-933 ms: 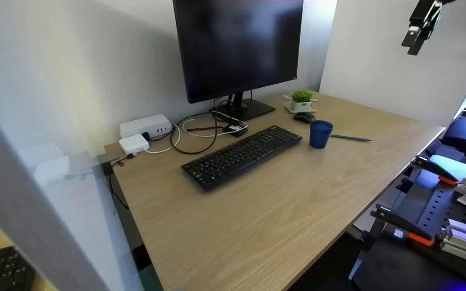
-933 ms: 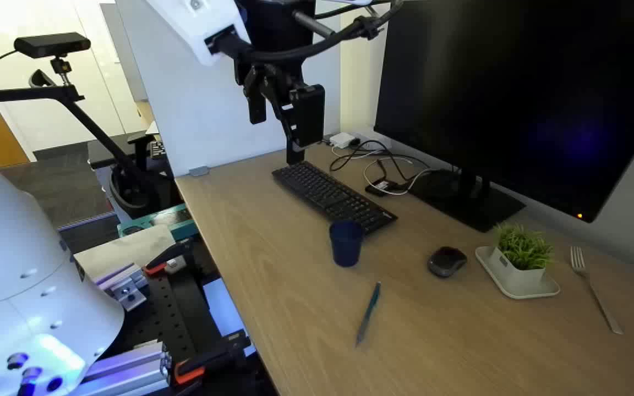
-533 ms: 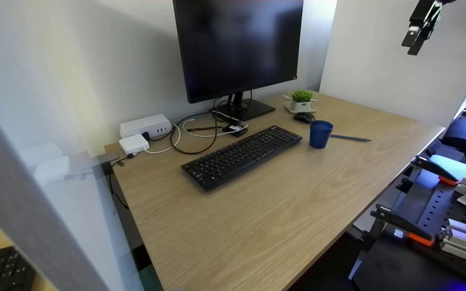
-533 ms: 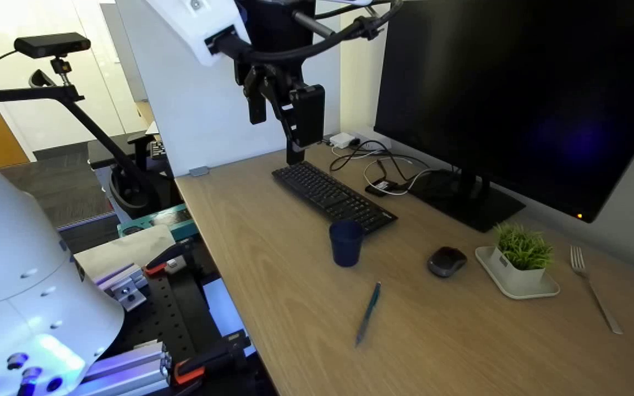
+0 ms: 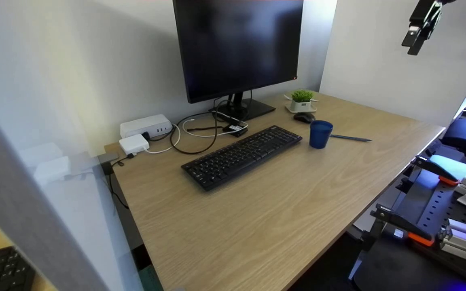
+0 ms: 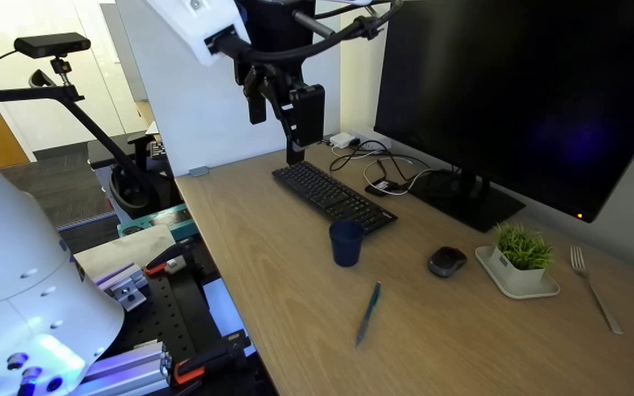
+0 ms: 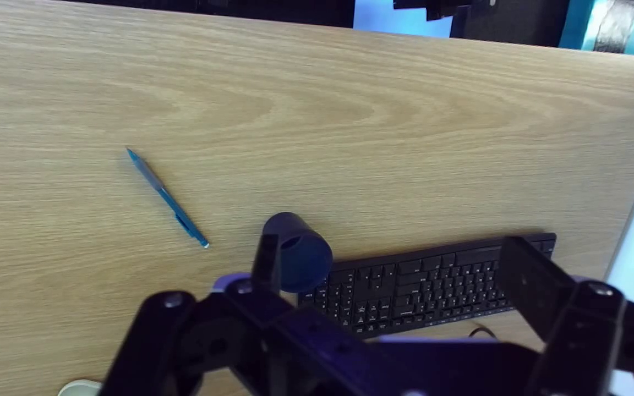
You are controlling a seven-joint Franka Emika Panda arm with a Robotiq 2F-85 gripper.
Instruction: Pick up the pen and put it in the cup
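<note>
Looking like the approach step: claw (image 7: 391,250) is hovering high over the bench (image 6: 432,341), jaws spread wide and empty, while the pen (image 7: 168,198) is lying flat near the upright cup (image 6: 346,246), not yet inside it. Next move is probably calling for a shift over the pen, a turn so the jaws are straddling its barrel, then lowering clear of the cup.

Your desk (image 5: 200,226): light wood. On it you have the blue cup (image 6: 346,245), upright, just beside the black keyboard (image 6: 332,195); teal pen (image 7: 167,197) lying flat near the cup (visible gap between); mouse (image 6: 446,261), white tray (image 6: 531,292), fork (image 6: 597,297). Monitor stand (image 5: 259,109) and looped cables (image 5: 192,153) toward the wall.
</note>
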